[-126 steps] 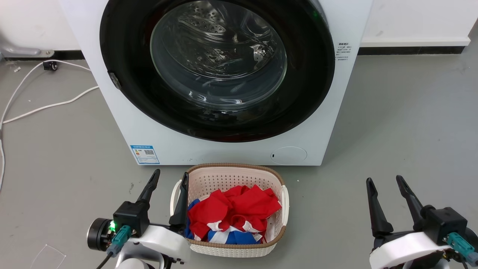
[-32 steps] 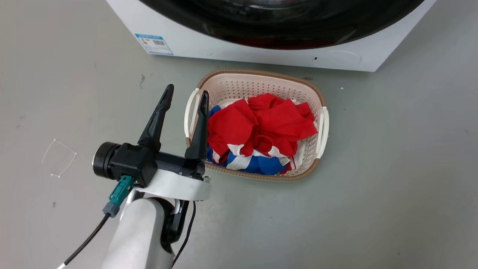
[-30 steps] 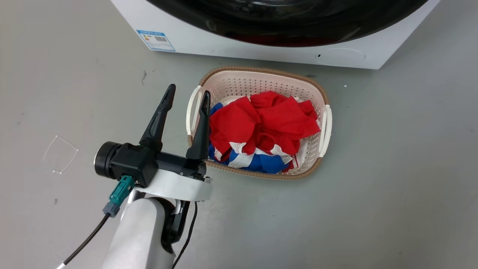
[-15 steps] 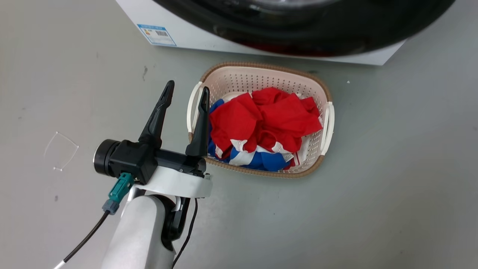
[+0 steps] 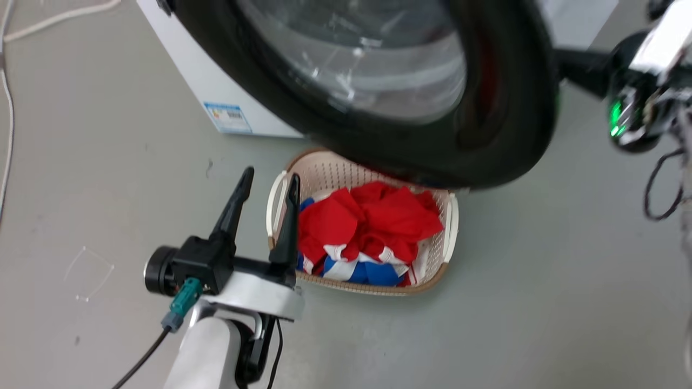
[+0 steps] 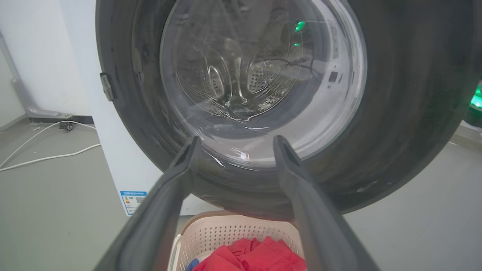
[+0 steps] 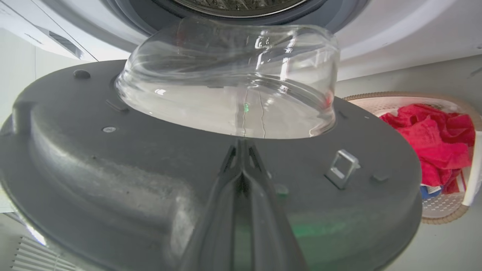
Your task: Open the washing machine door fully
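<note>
The left gripper (image 5: 270, 180) hovers beside the basket (image 5: 331, 173), fingers spread and empty; the right gripper (image 7: 241, 146) reaches behind the washing machine door (image 5: 508, 119), fingers pressed together against its inner face; the door stands partly swung out from the washing machine (image 5: 216, 92).

Bright even light, head view motion-blurred — glints on washing machine door (image 6: 263, 98)

A: Tally of big items?
B: One washing machine (image 5: 216, 92), one washing machine door (image 5: 508, 108), one blue label (image 5: 228, 117).
A: On the floor?
B: One basket (image 5: 346, 167); garments (image 5: 373, 221) inside too tangled to count. Two white cable runs (image 6: 49, 156).
A: Grippers?
B: Two: left gripper (image 5: 271, 174), right gripper (image 7: 241, 145).
</note>
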Available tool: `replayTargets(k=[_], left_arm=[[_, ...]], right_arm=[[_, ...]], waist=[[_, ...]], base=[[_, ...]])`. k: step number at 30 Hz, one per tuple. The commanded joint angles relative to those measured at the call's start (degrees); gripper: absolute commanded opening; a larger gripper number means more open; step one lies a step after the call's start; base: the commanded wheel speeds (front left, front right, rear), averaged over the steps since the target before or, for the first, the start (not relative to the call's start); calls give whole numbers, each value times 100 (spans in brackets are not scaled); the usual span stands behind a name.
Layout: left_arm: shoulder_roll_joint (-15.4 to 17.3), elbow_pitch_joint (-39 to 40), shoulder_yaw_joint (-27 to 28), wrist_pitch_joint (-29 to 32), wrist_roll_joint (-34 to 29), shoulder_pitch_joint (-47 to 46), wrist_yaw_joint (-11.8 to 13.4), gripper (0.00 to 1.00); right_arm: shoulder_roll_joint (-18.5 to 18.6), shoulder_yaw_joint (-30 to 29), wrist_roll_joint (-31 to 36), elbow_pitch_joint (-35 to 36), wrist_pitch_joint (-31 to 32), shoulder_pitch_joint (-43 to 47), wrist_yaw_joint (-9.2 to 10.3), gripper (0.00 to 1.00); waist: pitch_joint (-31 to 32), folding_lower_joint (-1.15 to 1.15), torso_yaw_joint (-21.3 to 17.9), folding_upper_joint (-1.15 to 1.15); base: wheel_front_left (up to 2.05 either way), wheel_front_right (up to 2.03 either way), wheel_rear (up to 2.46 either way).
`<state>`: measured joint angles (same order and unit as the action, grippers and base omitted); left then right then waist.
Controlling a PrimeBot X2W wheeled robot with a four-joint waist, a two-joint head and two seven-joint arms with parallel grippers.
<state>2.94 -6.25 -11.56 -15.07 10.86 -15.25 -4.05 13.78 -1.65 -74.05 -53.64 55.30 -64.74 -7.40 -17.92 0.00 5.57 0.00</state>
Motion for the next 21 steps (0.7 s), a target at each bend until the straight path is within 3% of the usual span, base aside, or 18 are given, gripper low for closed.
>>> replayTargets(k=[1, 12, 21], left_arm=[[-7, -44, -10, -15, 19, 125, -30, 100], [-7, -290, -85, -15, 33, 584, -65, 100], [-7, -381, -87, -15, -9, 682, -75, 100]], right_arm=[[-101, 32, -38, 93, 100, 226, -16, 0], [-740, 199, -123, 923, 541, 1488, -16, 0], [-1013, 322, -217, 1347, 689, 2121, -16, 0]], waist=[[298, 0, -81, 0], [1006, 0, -113, 0], [1204, 0, -30, 0]], base=[[0, 0, 0], [0, 0, 0], [0, 0, 0]])
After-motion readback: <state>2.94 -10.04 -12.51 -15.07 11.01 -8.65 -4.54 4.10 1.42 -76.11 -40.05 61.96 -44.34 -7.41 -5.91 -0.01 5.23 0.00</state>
